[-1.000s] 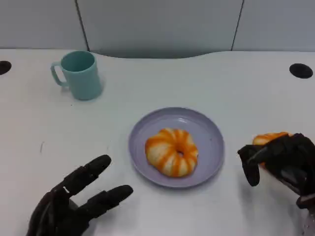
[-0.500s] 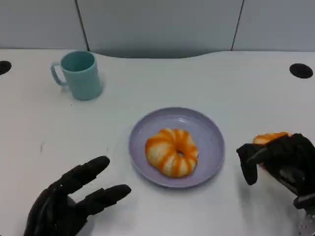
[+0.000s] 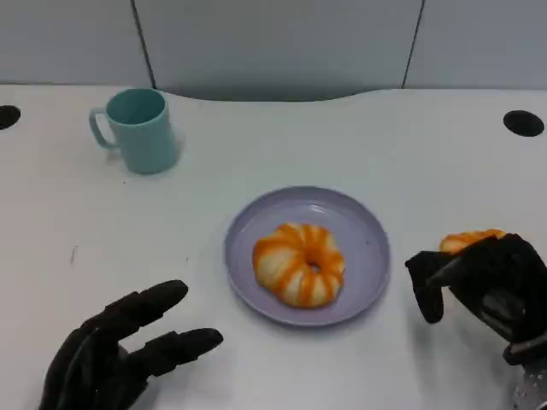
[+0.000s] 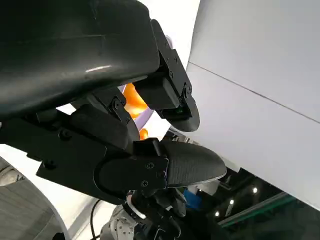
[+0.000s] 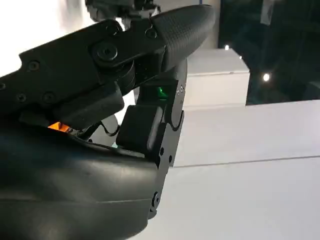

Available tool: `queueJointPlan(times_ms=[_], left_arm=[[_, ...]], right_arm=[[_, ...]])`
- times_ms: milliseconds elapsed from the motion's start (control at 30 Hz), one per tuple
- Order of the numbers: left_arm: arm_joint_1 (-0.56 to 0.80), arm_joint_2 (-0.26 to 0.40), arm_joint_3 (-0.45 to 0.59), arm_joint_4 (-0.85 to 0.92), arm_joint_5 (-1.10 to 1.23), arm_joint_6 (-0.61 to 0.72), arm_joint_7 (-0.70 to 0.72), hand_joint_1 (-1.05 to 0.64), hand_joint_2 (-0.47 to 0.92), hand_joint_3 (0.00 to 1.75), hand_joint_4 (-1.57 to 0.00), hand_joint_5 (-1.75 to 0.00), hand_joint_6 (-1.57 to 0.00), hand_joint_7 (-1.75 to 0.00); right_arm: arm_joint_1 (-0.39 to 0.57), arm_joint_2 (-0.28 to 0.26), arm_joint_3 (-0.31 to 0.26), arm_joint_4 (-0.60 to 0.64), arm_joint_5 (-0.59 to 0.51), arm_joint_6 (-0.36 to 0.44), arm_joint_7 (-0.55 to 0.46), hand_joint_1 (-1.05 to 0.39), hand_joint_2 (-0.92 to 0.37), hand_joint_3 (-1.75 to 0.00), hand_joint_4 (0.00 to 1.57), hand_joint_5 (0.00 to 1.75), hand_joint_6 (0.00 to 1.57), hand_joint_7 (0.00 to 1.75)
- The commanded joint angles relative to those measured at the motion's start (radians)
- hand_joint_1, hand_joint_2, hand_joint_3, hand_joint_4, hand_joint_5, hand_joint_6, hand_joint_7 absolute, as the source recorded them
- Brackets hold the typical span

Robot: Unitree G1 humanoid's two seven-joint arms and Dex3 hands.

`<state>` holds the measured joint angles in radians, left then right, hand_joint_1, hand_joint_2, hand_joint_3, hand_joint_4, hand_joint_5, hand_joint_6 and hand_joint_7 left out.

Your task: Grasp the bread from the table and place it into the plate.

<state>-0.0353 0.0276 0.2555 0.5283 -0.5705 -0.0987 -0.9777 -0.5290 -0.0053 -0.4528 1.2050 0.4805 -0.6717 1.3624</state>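
A lilac plate (image 3: 363,224) sits mid-table with one orange-and-white striped ring of bread (image 3: 298,264) on it. A second striped bread (image 3: 468,240) lies on the table to the right of the plate, mostly covered by my right hand (image 3: 483,286). That hand's fingers hover in the air on the near side of this bread and its thumb hangs down on the plate side; it does not grip the bread. The right wrist view shows an orange sliver of bread (image 5: 59,127) beyond the fingers. My left hand (image 3: 120,350) lies at the lower left with fingers spread, holding nothing.
A teal mug (image 3: 138,130) stands at the back left. Black cable holes (image 3: 522,123) sit near the table's far corners, and a grey partition wall rises behind the table.
My left hand's fingers have closed a little. The right hand's thumb has shifted slightly toward the plate; the bread beyond it has not moved.
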Motion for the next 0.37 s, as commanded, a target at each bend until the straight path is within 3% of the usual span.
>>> queueJointPlan(times_ms=[33,367], left_arm=[[-0.007,0.023,0.002,0.000,0.007,0.006,0.004,-0.95,0.92,0.51,-0.97,-0.24,-0.89,-0.05],[-0.037,0.021,0.014,0.056,0.005,-0.035,-0.012,-0.95,0.92,0.51,-0.96,-0.28,-0.90,-0.04]], right_arm=[[0.001,-0.012,-0.007,0.002,0.004,-0.007,-0.005,-0.52,-0.91,0.00,0.90,1.75,1.37,0.05],[-0.012,-0.020,0.003,0.011,-0.009,0.008,-0.020,-0.52,-0.91,0.00,0.92,1.73,1.39,0.06]])
